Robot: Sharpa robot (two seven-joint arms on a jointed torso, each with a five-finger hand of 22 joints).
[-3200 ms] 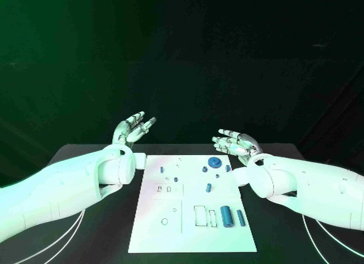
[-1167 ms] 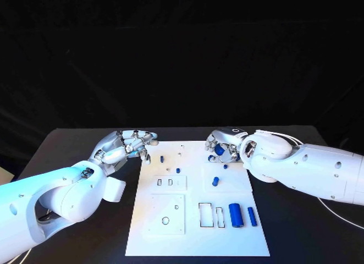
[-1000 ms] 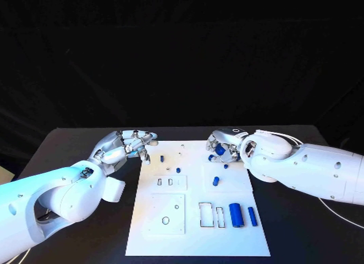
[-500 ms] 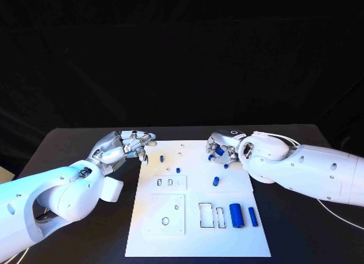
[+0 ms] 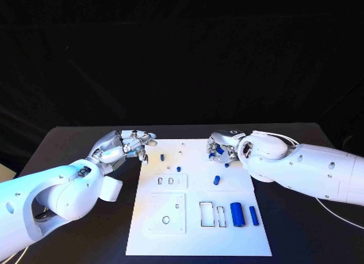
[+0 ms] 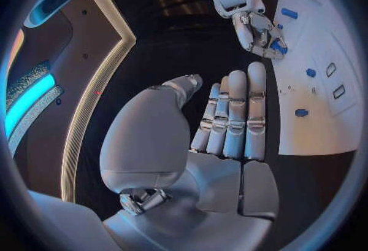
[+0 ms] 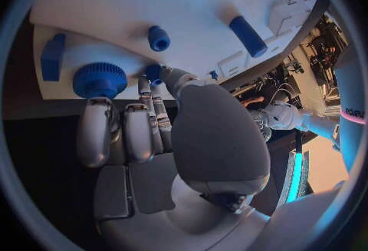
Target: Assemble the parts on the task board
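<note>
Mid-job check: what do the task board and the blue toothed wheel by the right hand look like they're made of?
The task board looks like matte white plastic or painted sheet: flat, even, no glare, with crisp cut-out slots. The toothed wheel looks like matte blue plastic, maybe printed: uniform colour, fine ridged rim, no metallic shine. The right hand is silvery, with a metal-like sheen. None of this is certain from looks alone.

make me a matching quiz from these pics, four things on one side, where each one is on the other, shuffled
Things:
1. left robot hand
2. right robot hand
3. large blue cylinder
4. short blue peg

Places:
a. lying at the near end of the board, beside rectangular cut-outs
b. beside the board's far left corner, above the black table
c. lying alone around the board's middle
d. over the board's far right corner

Pairs: 1-b, 2-d, 3-a, 4-c
</note>
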